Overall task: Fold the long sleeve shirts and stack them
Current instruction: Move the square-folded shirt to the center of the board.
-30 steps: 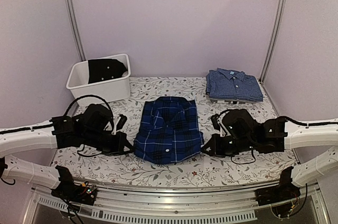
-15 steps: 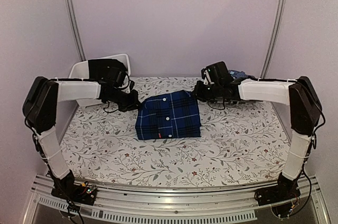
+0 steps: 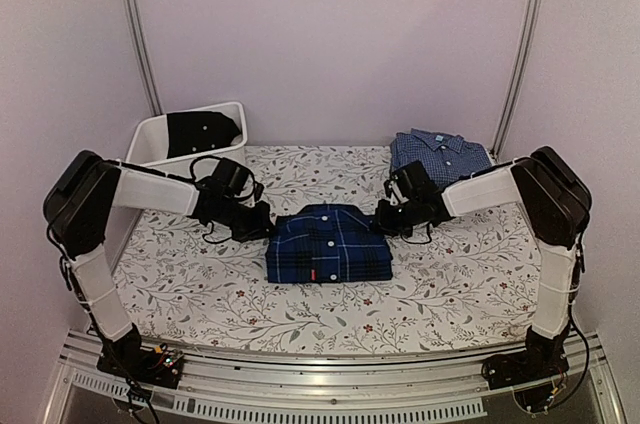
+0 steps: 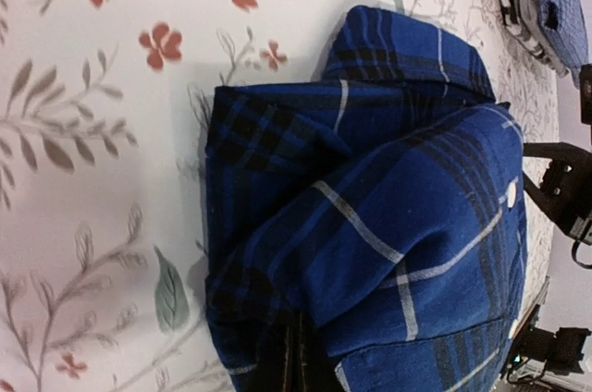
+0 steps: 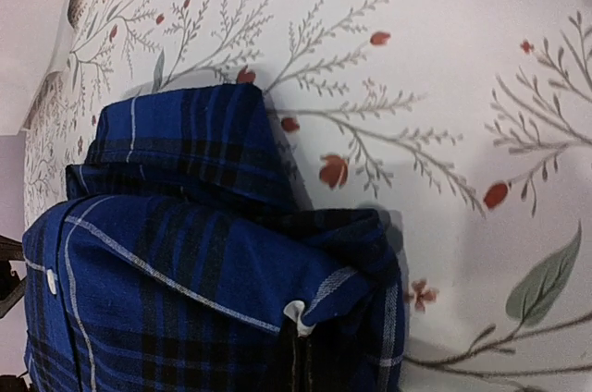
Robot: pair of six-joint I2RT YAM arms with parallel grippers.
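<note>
Left gripper (image 3: 264, 227) and right gripper (image 3: 383, 220) pinch your plaid shirt (image 3: 328, 247) (long axis crosswise); checked shirt (image 3: 440, 156) lies behind-right of it, nearer right gripper.

You've got nothing readable here: the tiny red tag (image 3: 313, 275) on the plaid shirt (image 3: 330, 244), between left gripper (image 3: 264, 228) and right gripper (image 3: 384, 220), is too small.

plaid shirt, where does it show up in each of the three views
Top external: the plaid shirt lies folded near the centre of the picture.
Left wrist: it fills the right and lower part.
Right wrist: it sits in the lower left.
Shared landmark: the floral table cover, which shows around the shirt in all three views.
</note>
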